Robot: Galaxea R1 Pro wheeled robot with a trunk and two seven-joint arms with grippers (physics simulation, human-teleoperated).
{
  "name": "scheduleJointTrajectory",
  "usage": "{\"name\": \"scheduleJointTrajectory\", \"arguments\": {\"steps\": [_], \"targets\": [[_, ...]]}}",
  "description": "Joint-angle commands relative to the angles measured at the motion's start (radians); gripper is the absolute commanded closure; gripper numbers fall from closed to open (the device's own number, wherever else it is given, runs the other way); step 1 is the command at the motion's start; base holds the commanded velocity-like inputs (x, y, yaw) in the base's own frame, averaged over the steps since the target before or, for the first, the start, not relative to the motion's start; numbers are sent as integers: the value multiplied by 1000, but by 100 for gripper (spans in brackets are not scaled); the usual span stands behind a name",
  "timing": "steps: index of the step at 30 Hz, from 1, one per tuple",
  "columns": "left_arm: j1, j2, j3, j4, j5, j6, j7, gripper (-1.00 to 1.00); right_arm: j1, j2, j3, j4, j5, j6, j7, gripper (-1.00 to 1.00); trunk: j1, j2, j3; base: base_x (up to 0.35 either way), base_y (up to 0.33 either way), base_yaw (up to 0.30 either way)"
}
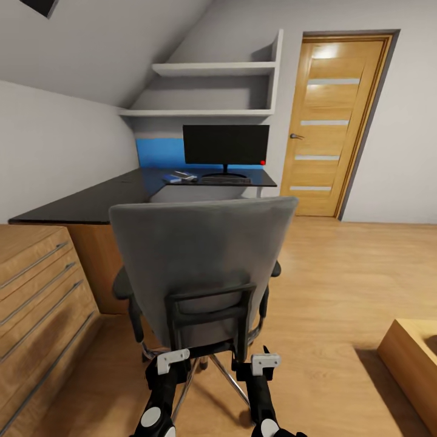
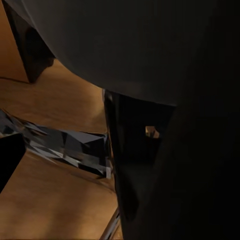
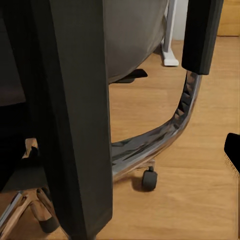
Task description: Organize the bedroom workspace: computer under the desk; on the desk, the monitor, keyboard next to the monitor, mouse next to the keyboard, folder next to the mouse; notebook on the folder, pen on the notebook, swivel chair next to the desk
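The grey upholstered swivel chair (image 1: pixel 200 267) stands in the middle, its back toward the camera, before the long black L-shaped desk (image 1: pixel 91 203). On the far part of the desk stands the wide black monitor (image 1: pixel 226 145); the slim dark keyboard (image 1: pixel 226 179) lies just before its stand, and the flat blue folder (image 1: pixel 173 178) lies left of the keyboard. The light wooden dresser (image 1: pixel 36 291) is left of the chair. The wooden door (image 1: pixel 331 121) is right of the desk, and white wall shelves (image 1: pixel 206 91) hang above the monitor.
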Motion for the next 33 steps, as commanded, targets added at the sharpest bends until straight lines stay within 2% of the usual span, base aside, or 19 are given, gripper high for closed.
{"name": "scheduleJointTrajectory", "arguments": {"steps": [1, 33], "targets": [[-1, 1, -3, 0, 10, -7, 5, -100, -2, -1, 6, 0, -14, -7, -9, -100, 0, 0, -1, 242, -206, 0], [-1, 1, -3, -1, 9, -7, 4, -100, -2, -1, 6, 0, -14, -7, -9, -100, 0, 0, -1, 228, -193, 0]]}}
